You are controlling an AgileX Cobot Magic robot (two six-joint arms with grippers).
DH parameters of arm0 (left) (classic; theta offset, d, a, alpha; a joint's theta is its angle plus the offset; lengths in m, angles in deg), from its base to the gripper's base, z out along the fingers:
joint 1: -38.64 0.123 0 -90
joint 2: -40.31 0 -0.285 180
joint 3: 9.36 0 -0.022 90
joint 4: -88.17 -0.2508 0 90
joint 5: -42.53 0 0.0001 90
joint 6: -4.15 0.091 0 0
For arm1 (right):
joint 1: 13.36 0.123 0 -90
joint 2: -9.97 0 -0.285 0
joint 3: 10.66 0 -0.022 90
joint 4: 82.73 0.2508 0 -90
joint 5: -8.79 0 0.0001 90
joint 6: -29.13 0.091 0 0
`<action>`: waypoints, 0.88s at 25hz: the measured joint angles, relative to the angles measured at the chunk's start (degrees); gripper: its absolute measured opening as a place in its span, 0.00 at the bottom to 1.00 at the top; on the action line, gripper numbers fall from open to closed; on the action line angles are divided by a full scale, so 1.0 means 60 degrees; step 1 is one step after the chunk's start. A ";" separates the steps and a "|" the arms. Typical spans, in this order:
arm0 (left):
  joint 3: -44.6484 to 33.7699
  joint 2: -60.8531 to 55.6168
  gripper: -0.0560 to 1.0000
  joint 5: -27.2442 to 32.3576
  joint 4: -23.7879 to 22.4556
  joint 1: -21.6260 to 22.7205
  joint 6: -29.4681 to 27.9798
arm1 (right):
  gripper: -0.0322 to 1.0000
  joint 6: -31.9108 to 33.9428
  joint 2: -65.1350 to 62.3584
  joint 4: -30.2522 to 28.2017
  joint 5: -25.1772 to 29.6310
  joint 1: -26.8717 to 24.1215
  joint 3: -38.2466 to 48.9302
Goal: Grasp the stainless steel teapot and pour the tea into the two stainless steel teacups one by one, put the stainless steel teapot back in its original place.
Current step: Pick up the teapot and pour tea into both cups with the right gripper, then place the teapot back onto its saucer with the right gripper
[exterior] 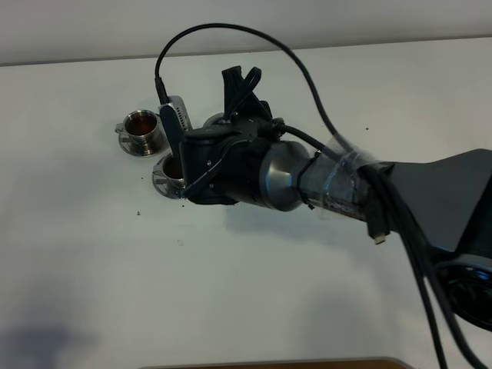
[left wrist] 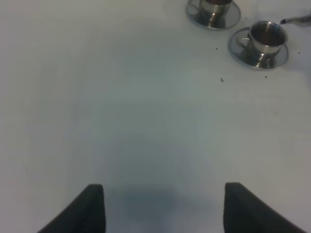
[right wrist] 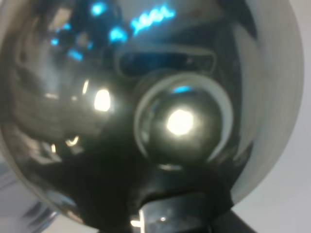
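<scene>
The stainless steel teapot (right wrist: pixel 182 124) fills the right wrist view, with its knobbed lid facing the camera. In the exterior view only a sliver of the teapot (exterior: pixel 214 120) shows under my right gripper (exterior: pixel 241 88), which looks shut on its handle. The spout tip (left wrist: pixel 294 20) points towards the nearer of the two teacups. One teacup (exterior: pixel 141 123) on its saucer holds reddish-brown tea. The other teacup (exterior: pixel 174 168) is partly hidden by my right wrist. Both teacups (left wrist: pixel 267 37) (left wrist: pixel 214 6) show in the left wrist view. My left gripper (left wrist: pixel 163 208) is open and empty over bare table. The teapot's own saucer is hidden.
The white table (exterior: pixel 254 292) carries a few small dark specks (exterior: pixel 139 213) near the cups. My right arm (exterior: pixel 346 184) and its cables reach in from the right edge. A brown edge (exterior: pixel 277 364) shows at the front.
</scene>
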 joint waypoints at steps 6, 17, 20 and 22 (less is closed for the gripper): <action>0.0000 0.0000 0.61 0.0000 0.0000 0.0000 0.0000 | 0.21 0.0030 -0.0739 0.1343 0.0391 0.0000 0.0000; 0.0000 0.0000 0.61 0.0000 0.0000 0.0000 -0.0008 | 0.21 -0.0045 -0.0946 0.4731 0.0821 -0.0116 0.0000; 0.0000 0.0000 0.61 0.0000 0.0000 0.0000 -0.0008 | 0.21 -0.0203 -0.0946 0.5759 0.0730 -0.0311 0.0000; 0.0000 0.0000 0.61 0.0000 0.0000 0.0000 -0.0008 | 0.21 -0.0369 -0.0946 0.6405 0.0551 -0.0484 0.0000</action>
